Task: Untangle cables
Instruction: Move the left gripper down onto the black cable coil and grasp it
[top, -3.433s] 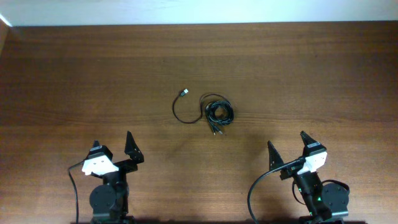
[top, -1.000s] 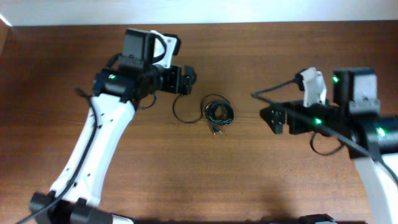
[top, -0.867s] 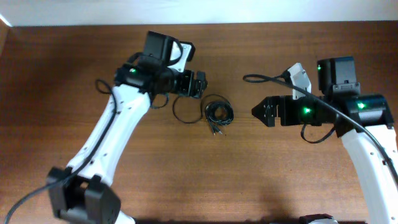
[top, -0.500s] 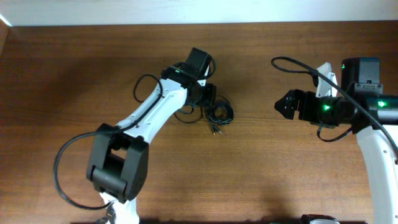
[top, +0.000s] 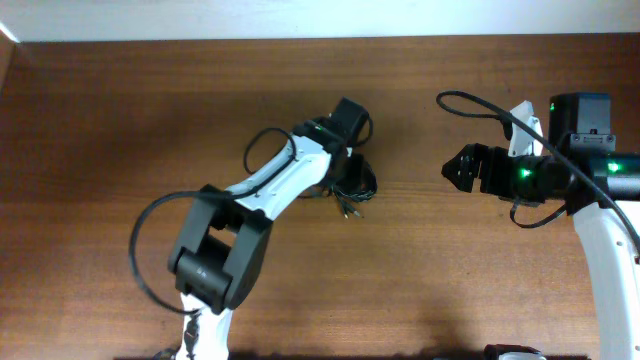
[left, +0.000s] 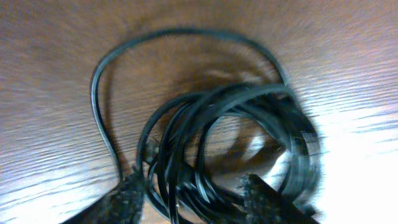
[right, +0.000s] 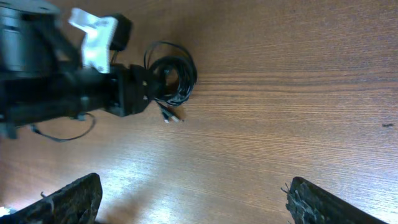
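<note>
Right. The cables (top: 357, 184) lie in a coil near the middle of the tabletop (top: 110, 120), with one long loose end running out to the left. Their small plug ends (right: 169, 116) trail off the side nearer the arm bases. A single loose loop (left: 99, 93) bulges out of the coil in the left wrist view.

Your left claw (left: 194, 198) is down at the coil and part-spread, with a tip on either side of a bunch of strands. Wood shows between the strands and one tip, so I judge nothing is pinched yet. Your right claw (right: 196, 199) hangs spread wide and empty, well apart from the coil and off to its right.

The step in hand looks like taking the first hold. Notes for doing it well:

- Too many strands sit between the tips. Pinch them all and you likely lift the knot as a lump.
- Either use this grip only as an anchor, pressed low against the tabletop, or shift to the lone loop and take that cord by itself.
- Bring the right claw in to the plug ends, since a free end is what threads out of a coil.
- Pull slowly, low and away from the anchor. Thin cord slips and springs back.
- The left wrist view is blurred, so check the pinch from overhead before you pull.
</note>
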